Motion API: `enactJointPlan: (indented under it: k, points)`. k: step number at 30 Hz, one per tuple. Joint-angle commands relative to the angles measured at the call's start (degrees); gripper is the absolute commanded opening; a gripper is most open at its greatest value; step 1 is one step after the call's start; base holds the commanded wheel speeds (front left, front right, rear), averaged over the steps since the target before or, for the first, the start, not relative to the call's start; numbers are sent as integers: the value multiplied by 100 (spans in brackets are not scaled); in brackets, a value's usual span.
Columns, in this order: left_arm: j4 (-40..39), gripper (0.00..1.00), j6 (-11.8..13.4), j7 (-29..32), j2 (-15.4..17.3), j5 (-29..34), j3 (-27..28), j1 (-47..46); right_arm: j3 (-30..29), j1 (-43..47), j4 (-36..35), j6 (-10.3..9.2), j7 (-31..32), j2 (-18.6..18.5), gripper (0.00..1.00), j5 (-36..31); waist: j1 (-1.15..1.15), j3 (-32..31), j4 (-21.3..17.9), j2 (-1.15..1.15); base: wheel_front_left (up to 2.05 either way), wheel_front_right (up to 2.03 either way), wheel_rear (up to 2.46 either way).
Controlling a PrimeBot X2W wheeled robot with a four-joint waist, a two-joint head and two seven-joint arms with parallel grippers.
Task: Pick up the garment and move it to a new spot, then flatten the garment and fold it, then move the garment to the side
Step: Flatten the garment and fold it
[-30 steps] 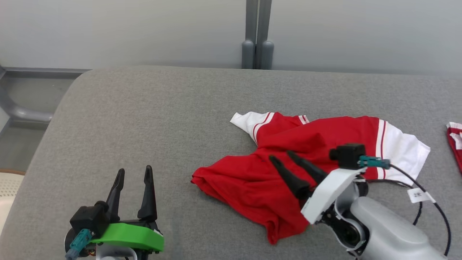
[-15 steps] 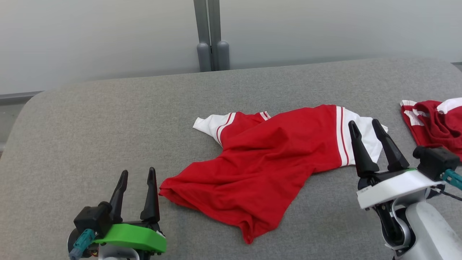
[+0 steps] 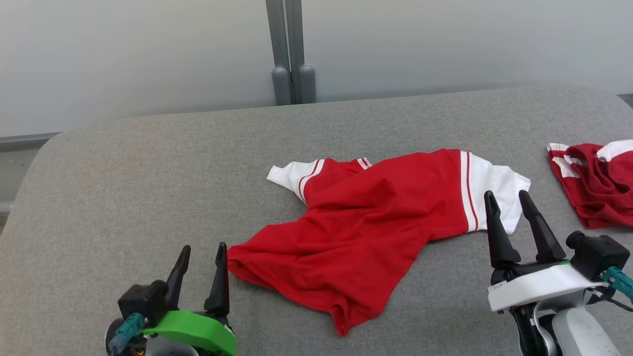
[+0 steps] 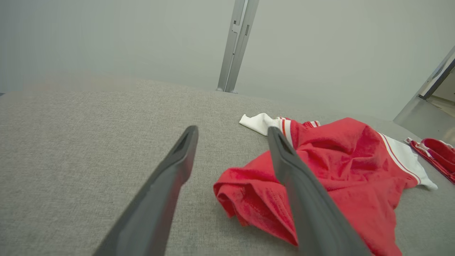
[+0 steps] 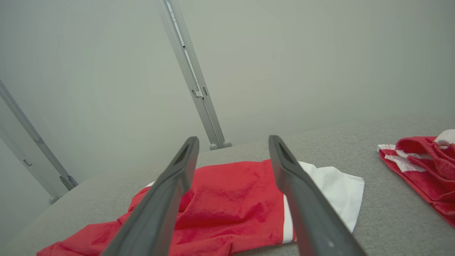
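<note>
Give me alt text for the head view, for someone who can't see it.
A crumpled red shirt with white sleeves lies on a grey surface, between the open left hand and open right hand. A second red garment sits at the right edge.

No legible text; small mark (image 3: 497, 286) on right tool (image 3: 506, 195) housing, too tiny to read.

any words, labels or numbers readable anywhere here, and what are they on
Nothing can be read.
tiny dark marking on the white mount of the right gripper: too small and blurred to read
red and white garment: no print or label shows
second red garment at the right: none shows
</note>
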Motion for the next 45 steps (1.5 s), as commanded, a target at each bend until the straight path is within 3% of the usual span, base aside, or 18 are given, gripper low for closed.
enactJointPlan:
  k: [1, 5, 12, 17, 25, 32, 33, 34, 40, 45]
  points:
    - [16, 100, -41, 76, 37, -72, -16, 51, -19, 59, -26, 3, -24, 5, 100, -32, 0, -4, 23, 0, 0, 0, 0]
    - [10, 100, -98, 534, 28, -367, -115, 126, -38, 61, -38, 3, -24, 11, 100, -77, 0, 8, 47, 0, 0, 0, 0]
    - [-326, 100, -215, 2002, 46, -1432, -580, 349, -102, -6, -42, 3, -24, -13, 100, -150, 0, 122, 36, 0, 0, 0, 0]
    - [-351, 100, -245, 2673, 91, -1988, -804, 439, -79, -84, -11, 3, -24, 7, 100, -173, 0, 254, -31, 0, 0, 0, 0]
    - [262, 100, -251, 2894, 55, -2722, -969, -114, -27, -269, 53, 3, -24, -23, 100, -172, 0, 467, -281, 0, 0, 0, 0]
    - [982, 100, -253, 2527, 84, -3058, -1017, -766, 26, -391, 96, 3, -24, -38, 100, -153, 0, 586, -524, 0, 0, 0, 0]
    - [1025, 73, -253, 2486, 87, -3136, -1021, -806, 27, -393, 102, 3, -24, -42, 100, -148, 0, 589, -536, 0, 0, 0, 0]
    - [1028, 0, -253, 2383, 144, -3170, -1005, -866, 26, -394, 108, 3, -24, -45, 100, -146, 0, 590, -554, 0, 0, 0, 0]
    - [849, 0, -253, 2105, 680, -3551, -837, -809, -10, -376, 124, 3, -24, -25, 100, -159, 0, 573, -613, 0, 0, 0, 0]
    - [663, 0, -253, 2419, 1300, -3857, -769, -1102, 37, -403, 159, 3, -24, -67, 100, -165, 0, 665, -579, 0, 0, 0, 0]
